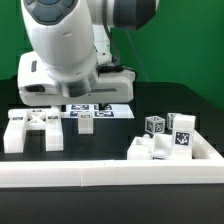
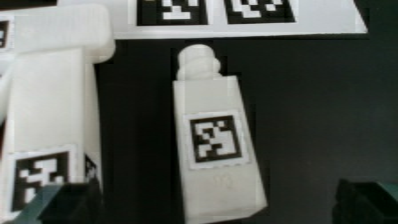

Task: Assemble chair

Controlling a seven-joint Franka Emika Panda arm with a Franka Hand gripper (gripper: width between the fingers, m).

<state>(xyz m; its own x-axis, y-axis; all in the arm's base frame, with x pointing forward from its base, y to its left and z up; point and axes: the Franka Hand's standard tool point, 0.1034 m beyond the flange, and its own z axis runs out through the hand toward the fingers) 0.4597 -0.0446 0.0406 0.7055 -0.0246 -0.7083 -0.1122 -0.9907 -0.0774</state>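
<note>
Wrist view shows the tool (image 2: 214, 205) wide open and empty, a chair leg (image 2: 217, 130) lying flat between its fingers (image 2: 377, 200). The leg's long axis points away from the tool, knobbed end toward the marker board (image 2: 214, 10).

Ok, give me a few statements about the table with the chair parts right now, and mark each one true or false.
1. The claw is open and holds nothing. True.
2. The leg under the claw stands upright. False: it lies flat on the table, with its tag facing up.
3. A heap of white parts sits at the exterior view's right. True.
4. The leg touches the bigger white part beside it. False: a strip of dark table shows between them.
</note>
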